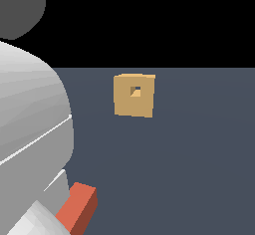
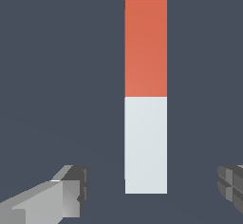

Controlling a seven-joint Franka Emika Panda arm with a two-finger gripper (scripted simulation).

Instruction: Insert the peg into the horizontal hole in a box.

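The claw is hanging wide open over the peg, its fingers standing clear on either side of the white end, nothing gripped. To do this well, it should be descending centred, closing squarely across the white part and keeping the bar level. The peg is lying flat on the tabletop, well apart from the box. Its hole is sitting empty.
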